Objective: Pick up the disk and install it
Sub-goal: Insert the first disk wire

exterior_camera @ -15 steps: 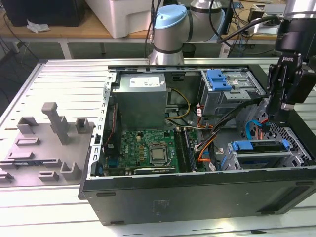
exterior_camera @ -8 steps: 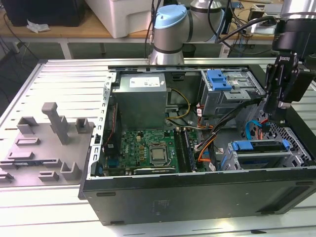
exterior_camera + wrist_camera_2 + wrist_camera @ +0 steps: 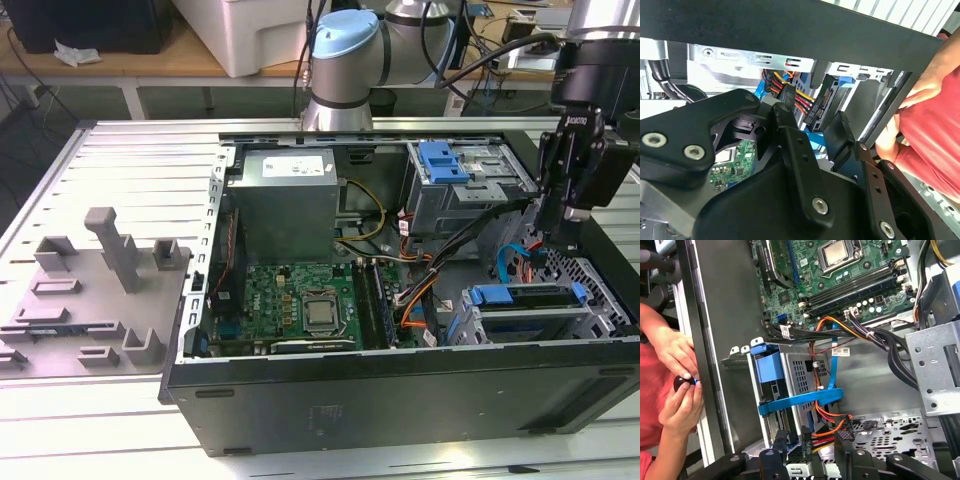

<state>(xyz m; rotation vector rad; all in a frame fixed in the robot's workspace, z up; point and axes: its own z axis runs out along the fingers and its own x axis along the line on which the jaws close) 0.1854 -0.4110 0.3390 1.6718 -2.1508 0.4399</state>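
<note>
Right now the claw [image 3: 556, 236] is hanging over the open computer case [image 3: 400, 400] in the exterior view's upper right. Its fingers [image 3: 790, 145] are standing apart with nothing between them in both wrist views. The disk [image 3: 526, 320], framed by its blue carrier bracket, is sitting in the drive bay in the exterior view's lower right, below the claw and apart from it. The case is lying on a slotted metal tabletop [image 3: 130, 160].

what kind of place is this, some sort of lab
Probably a robotics lab or test workshop: an open desktop computer case sits on a slotted aluminium table, a robot arm stands beyond it, and grey fixture blocks lie at the exterior view's left.
</note>
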